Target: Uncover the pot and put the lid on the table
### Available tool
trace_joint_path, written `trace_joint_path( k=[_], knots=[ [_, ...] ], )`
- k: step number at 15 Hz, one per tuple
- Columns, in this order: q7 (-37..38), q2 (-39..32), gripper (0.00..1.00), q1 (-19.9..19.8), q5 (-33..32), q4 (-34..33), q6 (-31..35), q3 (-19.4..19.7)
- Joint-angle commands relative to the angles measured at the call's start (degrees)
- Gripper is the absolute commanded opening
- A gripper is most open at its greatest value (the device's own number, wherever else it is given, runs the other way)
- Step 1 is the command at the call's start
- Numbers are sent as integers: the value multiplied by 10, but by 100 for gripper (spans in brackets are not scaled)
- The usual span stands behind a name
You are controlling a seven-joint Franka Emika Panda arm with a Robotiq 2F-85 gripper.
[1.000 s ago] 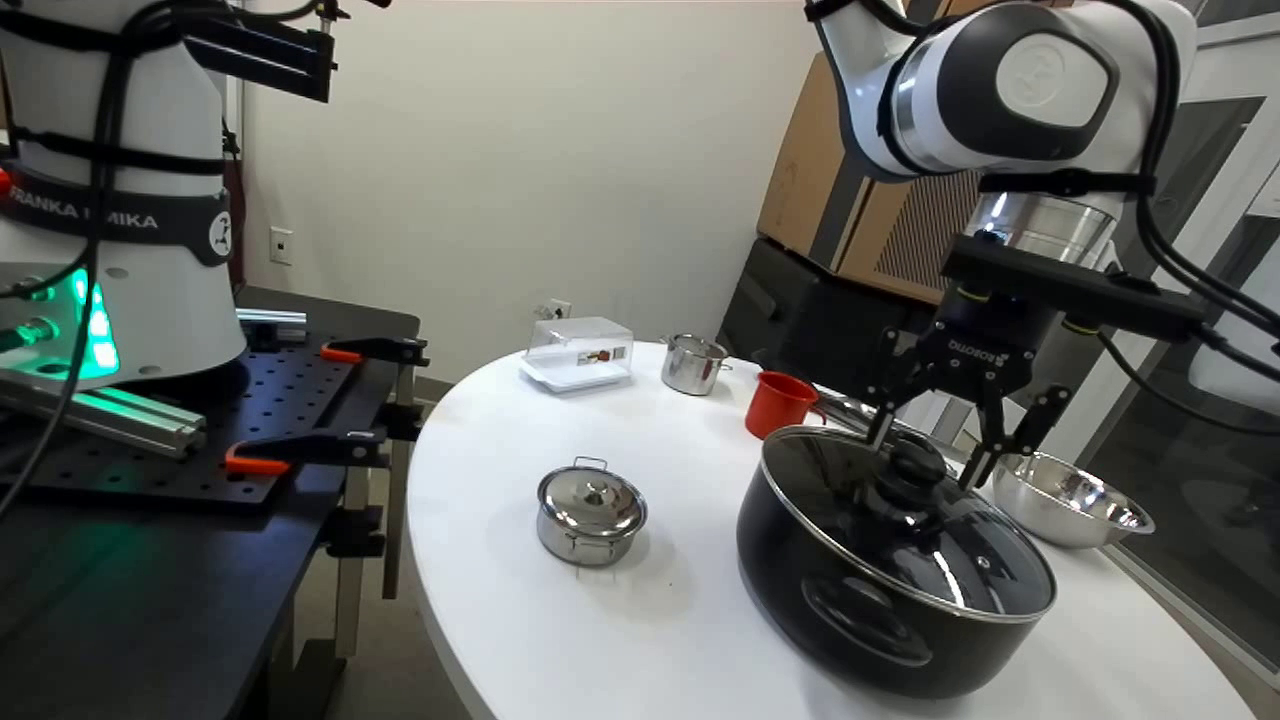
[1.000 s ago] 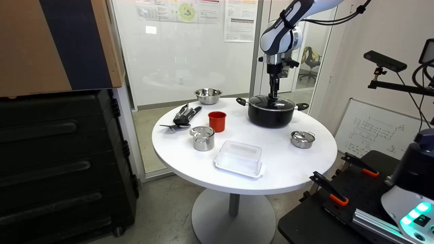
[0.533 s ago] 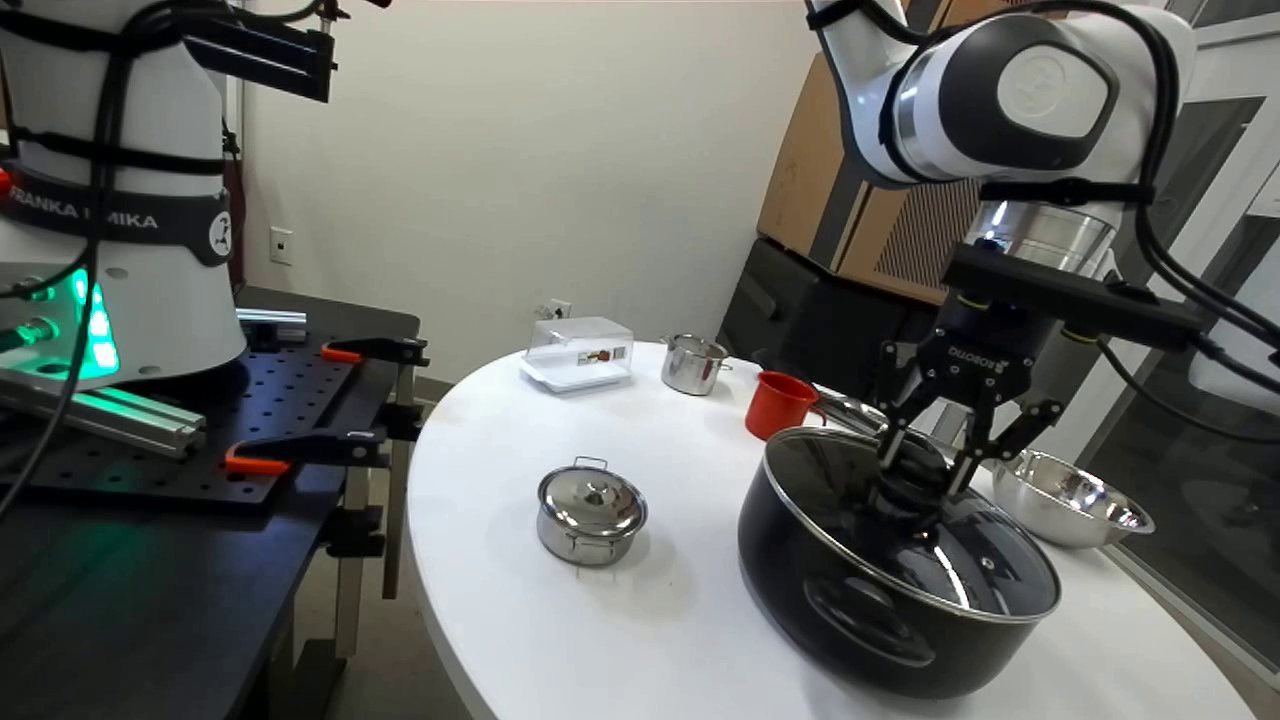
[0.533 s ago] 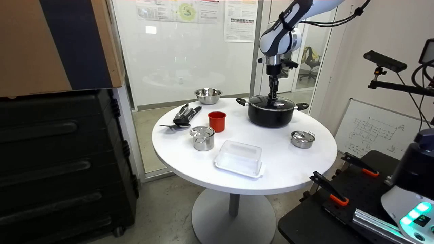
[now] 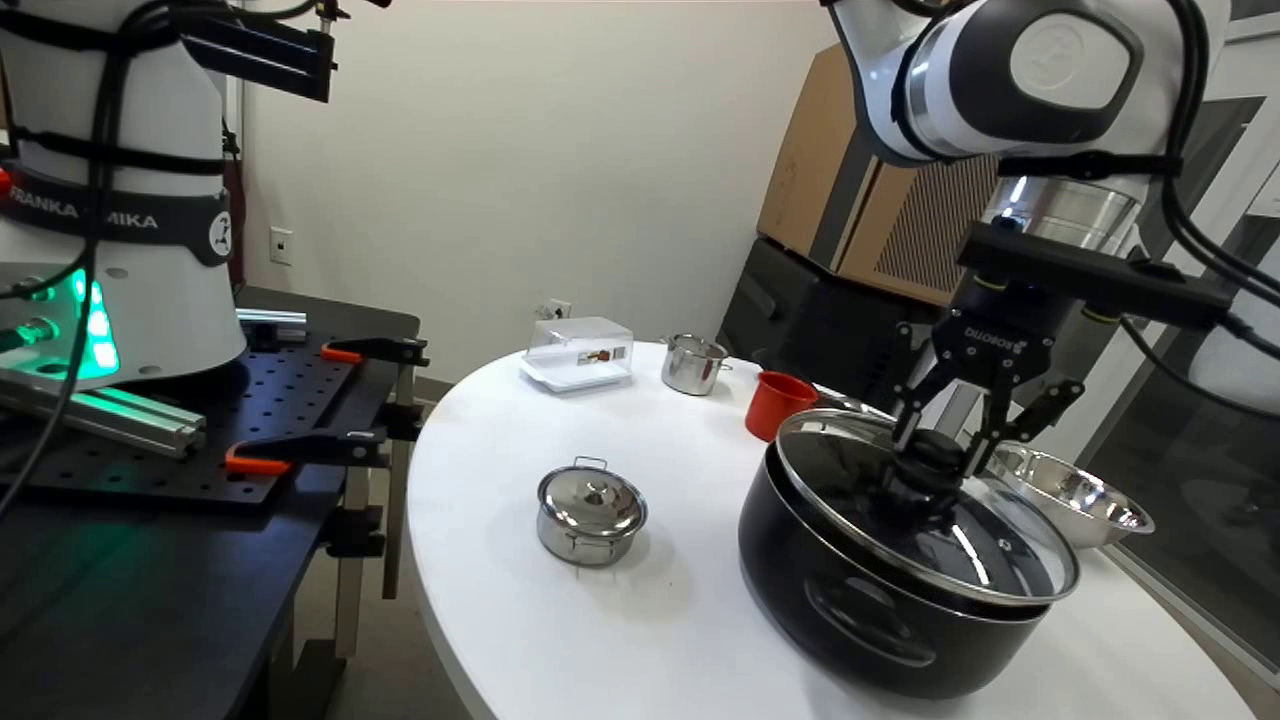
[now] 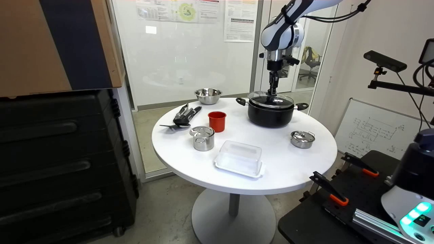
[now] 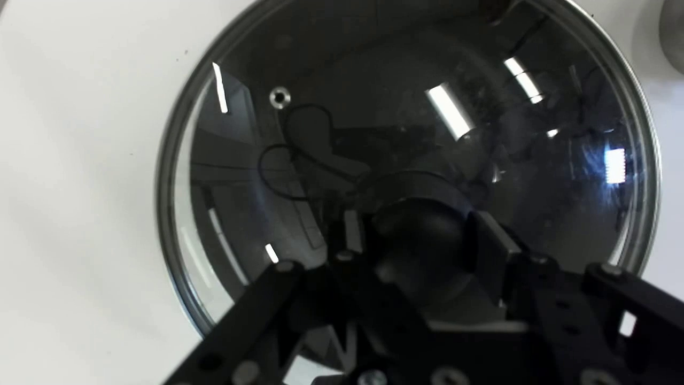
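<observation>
The black pot (image 5: 800, 570) stands on the round white table (image 5: 640, 640), and both exterior views show it. Just above its rim hangs the clear glass lid (image 5: 850, 470), with a dark gap visible between the two; whether the far edge still touches is hidden. My gripper (image 5: 936, 455) is shut on the lid's black knob (image 5: 927, 470), one finger on each side. In the wrist view the lid (image 7: 374, 133) fills most of the picture, and the dark knob (image 7: 422, 230) sits between the finger pads (image 7: 494, 238). The inside of the pot is not clearly visible through the glass.
A small lidded steel container (image 5: 592, 512) stands beside the pot. A steel bowl (image 5: 1075, 500) and a red cup (image 5: 780, 405) are close behind it. Further along are a steel cup (image 6: 203, 139), a clear-covered dish (image 6: 240, 157) and black utensils (image 6: 184, 118).
The fingers have come together on the knob from both sides. The gripper has then risen, and the lid has come up with it, slightly off the pot, which has stayed in place.
</observation>
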State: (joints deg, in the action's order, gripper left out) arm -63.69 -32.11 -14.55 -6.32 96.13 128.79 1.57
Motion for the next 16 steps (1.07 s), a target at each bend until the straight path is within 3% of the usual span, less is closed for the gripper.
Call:
trace_joint_path(
  k=[1,8,16],
  knots=[
    [-48,64,25,-19,31,29,-6,-15],
    [-135,134,25,18,1,119,0,-19],
    [-184,189,25,75,-39,230,9,-31]
  ],
)
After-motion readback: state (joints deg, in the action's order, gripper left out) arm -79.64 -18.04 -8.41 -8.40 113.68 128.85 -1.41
